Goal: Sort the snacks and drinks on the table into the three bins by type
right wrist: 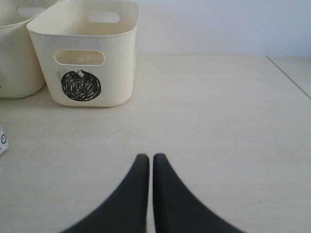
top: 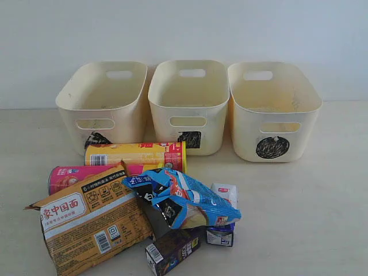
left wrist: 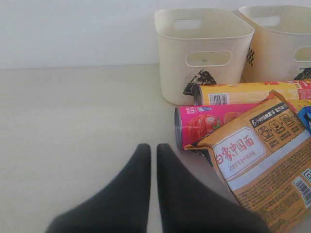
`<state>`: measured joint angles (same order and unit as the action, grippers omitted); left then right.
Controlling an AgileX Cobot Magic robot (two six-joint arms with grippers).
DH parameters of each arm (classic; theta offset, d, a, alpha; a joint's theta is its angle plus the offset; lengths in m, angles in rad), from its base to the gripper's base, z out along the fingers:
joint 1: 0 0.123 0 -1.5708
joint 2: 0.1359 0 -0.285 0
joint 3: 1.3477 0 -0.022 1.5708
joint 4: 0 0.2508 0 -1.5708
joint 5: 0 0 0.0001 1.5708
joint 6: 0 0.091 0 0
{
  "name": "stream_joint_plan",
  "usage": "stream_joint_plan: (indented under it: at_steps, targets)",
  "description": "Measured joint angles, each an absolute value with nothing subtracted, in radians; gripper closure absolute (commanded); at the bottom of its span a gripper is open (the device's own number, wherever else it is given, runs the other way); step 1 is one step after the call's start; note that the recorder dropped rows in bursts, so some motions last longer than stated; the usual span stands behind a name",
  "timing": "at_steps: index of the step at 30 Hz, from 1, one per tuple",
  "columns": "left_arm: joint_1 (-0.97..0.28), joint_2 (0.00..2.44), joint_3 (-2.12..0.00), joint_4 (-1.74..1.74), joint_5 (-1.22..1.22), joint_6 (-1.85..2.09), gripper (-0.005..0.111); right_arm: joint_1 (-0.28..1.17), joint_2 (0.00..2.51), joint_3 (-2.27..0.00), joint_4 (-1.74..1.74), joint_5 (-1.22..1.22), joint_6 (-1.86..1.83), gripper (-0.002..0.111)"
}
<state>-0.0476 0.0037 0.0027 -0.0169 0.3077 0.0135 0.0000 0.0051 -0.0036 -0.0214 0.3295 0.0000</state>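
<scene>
Sorting not yet begun, the left gripper (left wrist: 152,150) and right gripper (right wrist: 147,159) hover, fingers nearly closed on nothing, while snacks (top: 92,221) and drinks (top: 172,250) lie heaped at seven o'clock on the table (top: 322,201), three bins (top: 161,132) at twelve.

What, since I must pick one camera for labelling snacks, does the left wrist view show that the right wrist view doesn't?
Only the left wrist view: the triangle bin, the yellow tube, the pink tube, the orange-brown packet and the left gripper, shut. Only the right wrist view: the circle bin, the right gripper, shut, and a white carton corner. Both: the table and part of the middle bin.
</scene>
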Motion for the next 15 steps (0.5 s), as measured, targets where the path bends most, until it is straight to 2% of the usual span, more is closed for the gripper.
stream_joint_plan:
  at_steps: [5, 11, 15]
  targets:
    - [-0.048, 0.004, 0.003, -0.017, 0.308, 0.013, 0.103, 0.0, 0.005, -0.003, -0.023, 0.27, -0.025, 0.108]
    - [-0.048, 0.004, 0.003, -0.017, 0.308, 0.013, 0.103, 0.0, 0.005, 0.001, 0.013, -0.019, -0.017, 0.108]
    - [-0.048, 0.004, 0.003, -0.017, 0.308, 0.013, 0.103, 0.0, 0.005, 0.001, 0.031, -0.209, 0.145, 0.108]
